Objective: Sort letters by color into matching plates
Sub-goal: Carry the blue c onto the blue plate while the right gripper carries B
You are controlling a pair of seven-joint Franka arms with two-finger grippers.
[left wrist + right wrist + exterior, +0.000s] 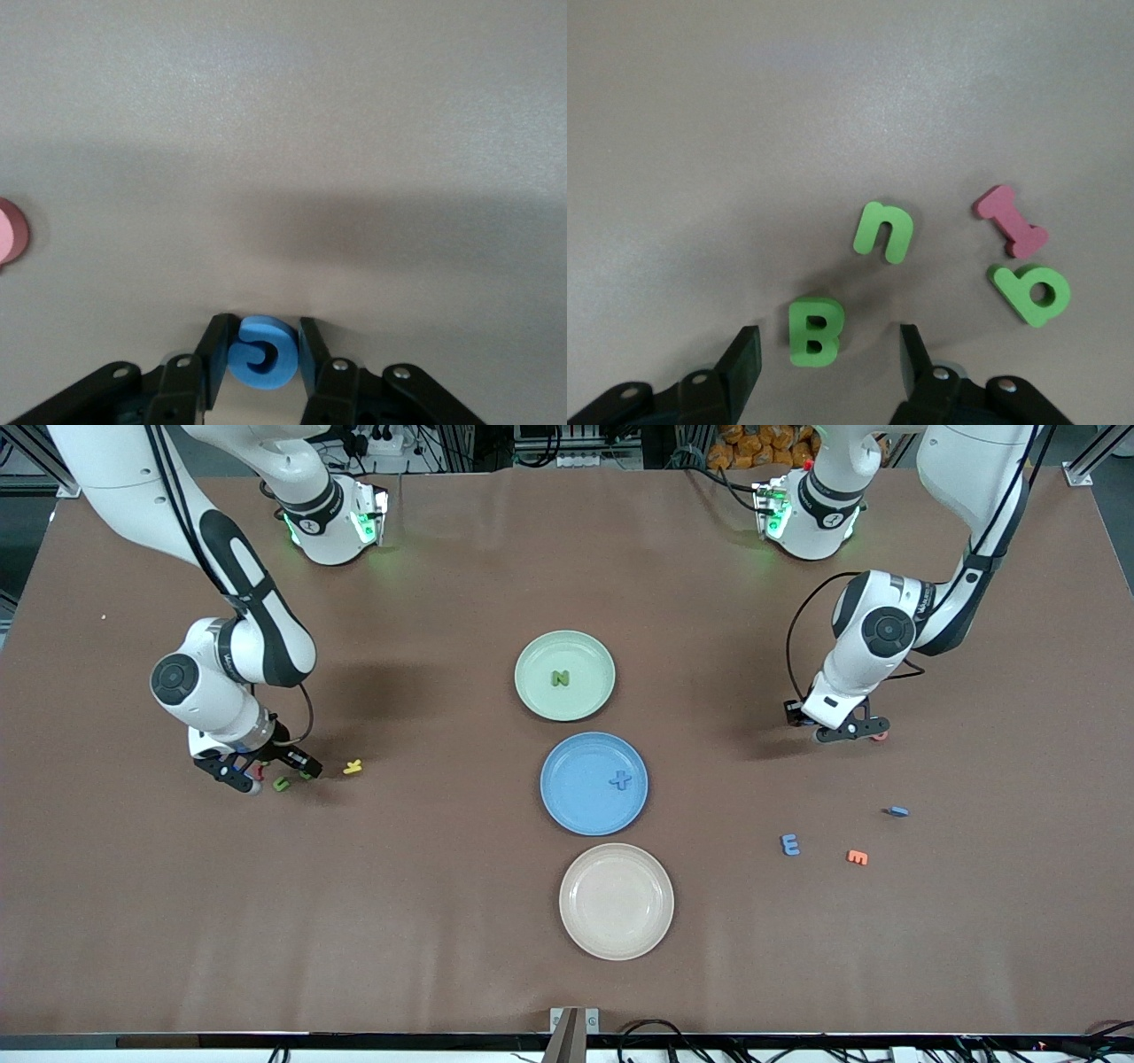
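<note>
**Mia:** What is nearest the front camera?

**Tom:** The cream plate (616, 901). It has nothing in it. Toward the left arm's end of the table lie a blue E (789, 844), an orange E (857, 857) and a small blue piece (899, 811).

**Mia:** And next?

**Tom:** The blue plate (594, 783), with one blue letter (620, 780) in it. Farther off sits the green plate (564, 675), with a green N (560, 678) in it. So I think one of each of those two colors is done.

**Mia:** What is the right gripper (827, 352) doing?

**Tom:** It is low at the right arm's end of the table. Its fingers are apart, one on each side of a green B (812, 331), not touching it. Near the B lie a green n (883, 232), a green b (1033, 293) and a red letter (1011, 221). A yellow letter (353, 766) lies beside the gripper too.

**Mia:** And the left gripper (261, 356)?

**Tom:** It is down by the table at its own end, farther than the two E's. Its fingers are closing on a curly blue letter (262, 354). A pink piece (11, 231) lies off by itself.

**Mia:** What is left?

**Tom:** I think three green letters and three blue ones must go to their plates.
</note>
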